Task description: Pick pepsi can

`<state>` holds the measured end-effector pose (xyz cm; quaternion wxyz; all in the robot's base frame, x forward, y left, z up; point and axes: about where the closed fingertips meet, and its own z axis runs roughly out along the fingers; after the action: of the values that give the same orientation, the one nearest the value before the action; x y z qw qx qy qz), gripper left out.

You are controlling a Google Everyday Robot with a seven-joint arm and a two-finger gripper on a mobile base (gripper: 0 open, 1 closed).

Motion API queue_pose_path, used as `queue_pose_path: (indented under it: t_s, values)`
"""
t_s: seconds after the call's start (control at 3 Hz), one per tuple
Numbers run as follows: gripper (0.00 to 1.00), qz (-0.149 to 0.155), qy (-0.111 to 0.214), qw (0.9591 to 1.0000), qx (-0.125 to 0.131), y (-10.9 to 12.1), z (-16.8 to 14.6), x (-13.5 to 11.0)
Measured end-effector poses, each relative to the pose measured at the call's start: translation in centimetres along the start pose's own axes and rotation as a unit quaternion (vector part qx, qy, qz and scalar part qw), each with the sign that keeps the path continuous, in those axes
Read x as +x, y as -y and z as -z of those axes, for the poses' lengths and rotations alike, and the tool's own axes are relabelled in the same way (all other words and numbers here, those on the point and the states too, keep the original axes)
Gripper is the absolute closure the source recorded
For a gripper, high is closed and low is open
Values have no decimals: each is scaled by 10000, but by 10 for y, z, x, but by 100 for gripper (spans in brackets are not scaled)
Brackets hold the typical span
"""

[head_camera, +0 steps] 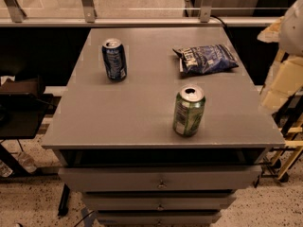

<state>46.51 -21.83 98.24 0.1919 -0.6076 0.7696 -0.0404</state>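
The pepsi can, dark blue with white lettering and a silver top, stands upright at the back left of the grey table. My gripper shows as cream-coloured parts at the right edge of the camera view, beyond the table's right side. It is far from the pepsi can and holds nothing that I can see.
A green-and-silver can stands upright at the front right of the table. A flat crinkled blue chip bag lies at the back right. Drawers sit under the tabletop. A rail runs behind the table.
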Motion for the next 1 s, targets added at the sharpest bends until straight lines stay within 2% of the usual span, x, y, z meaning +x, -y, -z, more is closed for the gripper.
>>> queue_pose_path:
  t_s: [0.33,0.67,1.0]
  values:
    - [0,275,262,9991,197,48,-16,-6]
    - [0,418,584,9965,424,94,-33,-19]
    - [0,369,1121,9916,529,129,-58,-42]
